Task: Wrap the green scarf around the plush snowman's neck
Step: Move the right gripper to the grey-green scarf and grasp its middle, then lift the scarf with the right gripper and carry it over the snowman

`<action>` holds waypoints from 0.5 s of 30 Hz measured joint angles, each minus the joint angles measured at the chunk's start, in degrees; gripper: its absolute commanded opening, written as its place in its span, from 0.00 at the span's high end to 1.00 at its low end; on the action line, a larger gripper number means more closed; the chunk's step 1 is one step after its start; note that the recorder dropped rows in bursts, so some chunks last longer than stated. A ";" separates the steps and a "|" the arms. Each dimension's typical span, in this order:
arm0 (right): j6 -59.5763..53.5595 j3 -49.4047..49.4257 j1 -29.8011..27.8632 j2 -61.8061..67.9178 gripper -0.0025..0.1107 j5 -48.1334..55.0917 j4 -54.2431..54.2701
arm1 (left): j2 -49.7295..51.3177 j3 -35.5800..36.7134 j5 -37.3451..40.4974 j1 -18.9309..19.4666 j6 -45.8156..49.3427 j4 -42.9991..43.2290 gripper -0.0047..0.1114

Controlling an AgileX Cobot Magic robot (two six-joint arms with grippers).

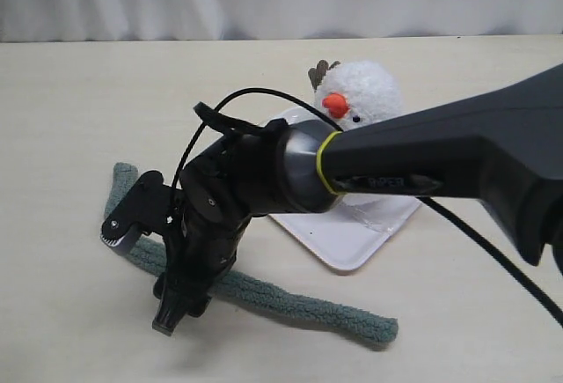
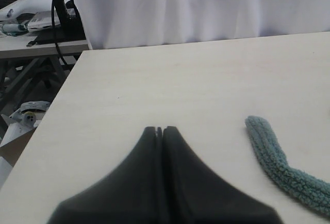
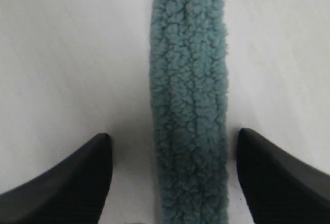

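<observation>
Wide-open black right gripper (image 3: 172, 134) is hovering astride the long fuzzy grey-green scarf (image 3: 188, 80), lying ungripped on the table (image 1: 70, 136) apart from the fluffy white plush snowman (image 1: 365, 92), while the left gripper (image 2: 159, 130) is idling, jaws together, all wrapping undone

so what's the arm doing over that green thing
The right gripper is open and straddles the green scarf, which lies flat on the table, not yet gripped. The plush snowman sits at the white tray behind the arm, with no scarf on it. The left gripper is shut and empty.
</observation>
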 measured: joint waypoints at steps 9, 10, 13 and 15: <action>0.07 -0.33 0.00 0.38 0.88 0.81 -3.29 | 0.00 0.00 0.00 0.00 0.00 0.00 0.96; 0.07 -0.31 0.00 0.38 0.94 1.41 -3.63 | 0.00 0.00 0.00 0.00 0.00 0.00 0.96; -0.04 -0.31 0.00 0.26 0.94 3.34 -4.23 | 0.00 0.00 0.00 0.00 0.00 0.00 0.96; -0.04 -0.31 0.00 -0.28 0.94 4.48 -4.55 | 0.00 0.00 0.00 0.00 0.00 0.00 0.96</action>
